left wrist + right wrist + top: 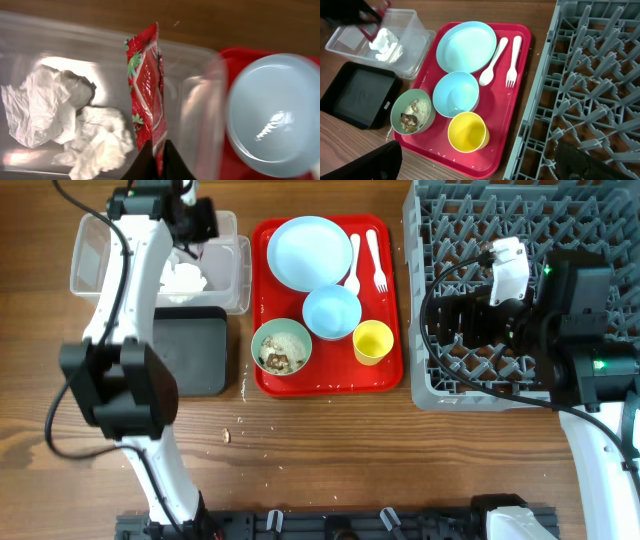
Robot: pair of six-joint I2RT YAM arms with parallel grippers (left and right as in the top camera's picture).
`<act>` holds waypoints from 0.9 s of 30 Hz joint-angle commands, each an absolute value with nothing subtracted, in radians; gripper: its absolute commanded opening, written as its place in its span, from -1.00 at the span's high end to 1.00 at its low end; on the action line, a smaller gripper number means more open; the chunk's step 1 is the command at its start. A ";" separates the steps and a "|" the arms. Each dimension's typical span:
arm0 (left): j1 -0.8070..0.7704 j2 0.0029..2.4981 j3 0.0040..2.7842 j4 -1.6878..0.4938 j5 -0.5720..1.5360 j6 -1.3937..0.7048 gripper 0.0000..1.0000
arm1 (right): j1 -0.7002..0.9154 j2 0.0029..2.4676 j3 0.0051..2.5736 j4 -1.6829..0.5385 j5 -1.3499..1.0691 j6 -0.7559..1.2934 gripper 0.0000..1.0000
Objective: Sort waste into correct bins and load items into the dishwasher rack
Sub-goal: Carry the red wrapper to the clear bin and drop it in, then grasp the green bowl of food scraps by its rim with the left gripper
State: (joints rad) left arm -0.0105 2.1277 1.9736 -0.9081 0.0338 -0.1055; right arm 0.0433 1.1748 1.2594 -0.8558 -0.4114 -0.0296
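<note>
Left gripper (pixel 159 162), closed on the lower edge of the red snack wrapper (pixel 147 95), which stands up from its fingertips over the clear tub (pixel 200 65) at the counter's far-left corner. Right gripper (pixel 479 165), spread wide and empty, above the dishwasher rack (pixel 600 75) at the right edge.

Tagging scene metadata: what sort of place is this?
Likely a lab mock-up of a dish-return station: a wooden table with a flat red serving tray, a large grey plastic pegged dishwasher rack, and a clear plastic rectangular tub holding crumpled white tissue.
</note>
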 commanded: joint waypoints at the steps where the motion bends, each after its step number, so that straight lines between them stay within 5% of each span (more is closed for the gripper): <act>1: 0.028 2.207 1.941 -0.894 0.025 -0.143 -0.04 | 0.047 1.181 1.283 -0.852 -0.428 -0.023 -0.99; 3: 0.030 2.208 1.941 -0.894 0.025 -0.143 -0.56 | 0.047 1.181 1.283 -0.852 -0.428 -0.023 -0.99; 6: 0.026 2.178 1.951 -0.898 0.052 -0.142 -0.86 | 0.047 1.181 1.283 -0.851 -0.428 -0.023 -0.98; 14: -0.049 2.027 1.975 -1.028 0.273 -0.139 -0.86 | 0.047 1.181 1.283 -0.850 -0.428 -0.023 -0.99; 21: -0.210 2.025 1.954 -1.299 0.273 -0.139 -0.81 | 0.047 1.181 1.283 -0.850 -0.428 -0.023 -0.99; 27: -0.333 2.030 1.845 -1.324 0.231 -0.135 -0.72 | 0.047 1.181 1.283 -0.849 -0.428 -0.023 -0.99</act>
State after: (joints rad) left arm -0.2840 2.0174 1.9095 -1.3304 0.2539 -0.1368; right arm 0.0433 1.1748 1.2594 -0.8524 -0.4114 -0.0299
